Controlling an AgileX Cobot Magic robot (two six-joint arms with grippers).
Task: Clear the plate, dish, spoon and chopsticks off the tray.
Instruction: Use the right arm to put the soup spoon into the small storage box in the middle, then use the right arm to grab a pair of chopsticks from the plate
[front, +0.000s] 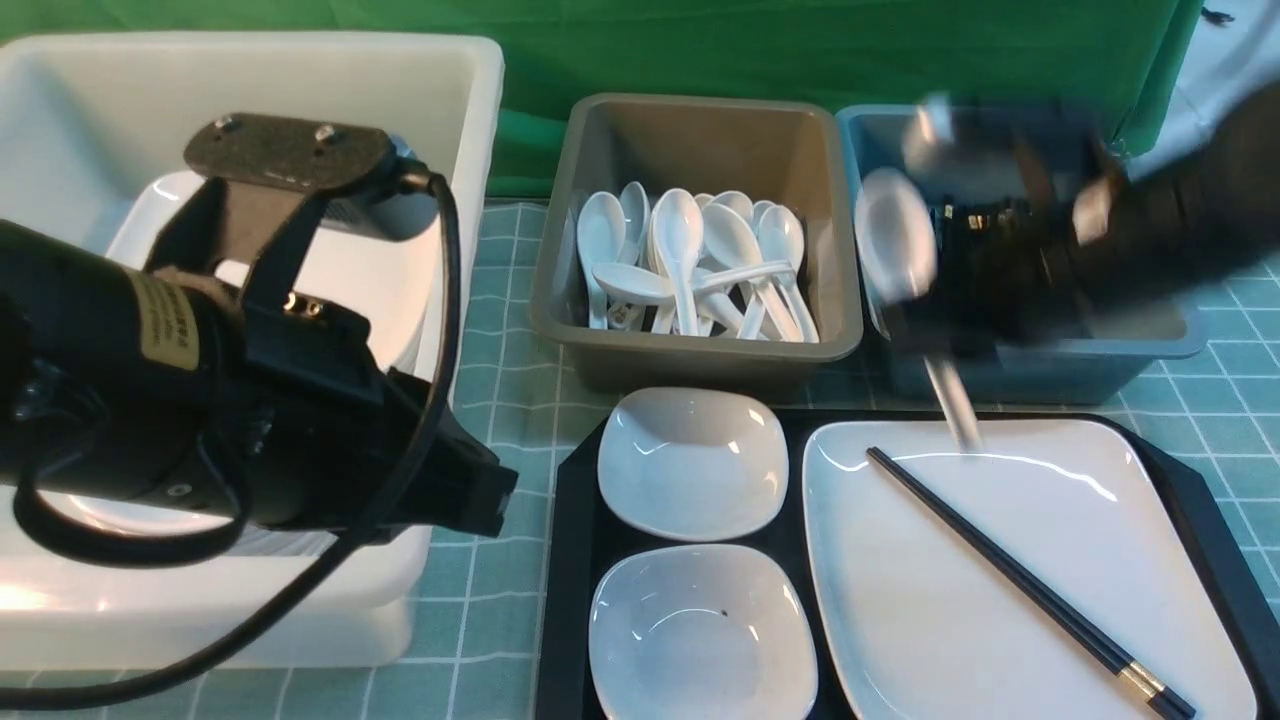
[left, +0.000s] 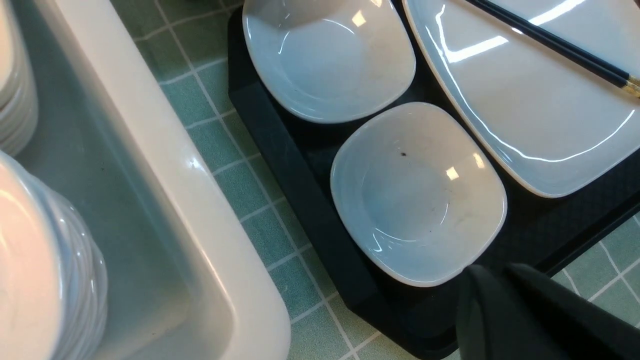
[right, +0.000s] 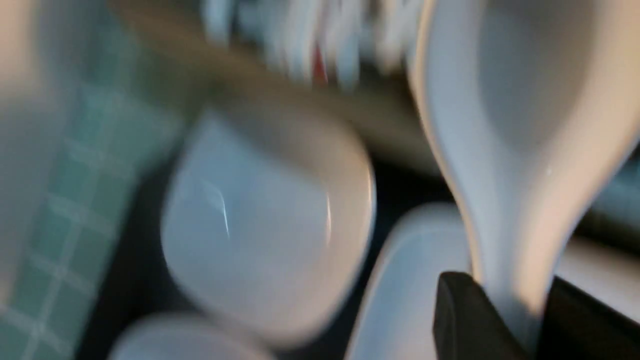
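Note:
The black tray (front: 575, 560) holds the large white plate (front: 950, 620), with the black chopsticks (front: 1020, 580) lying diagonally across it. Two small white dishes (front: 690, 460) (front: 700, 630) sit on the tray's left side. The white spoon (front: 895, 245) hangs in the air over the blue-grey tub, blurred, with my right gripper (front: 940, 295) shut on its handle (right: 505, 295). My left gripper (left: 495, 280) is shut and empty, hovering by the near dish (left: 417, 195) at the tray's (left: 280, 145) corner.
A deep white tub (front: 250, 60) with stacked white dishes stands at the left under my left arm. A brown tub (front: 700, 130) with several white spoons and a blue-grey tub (front: 1100, 350) stand behind the tray on a green checked cloth.

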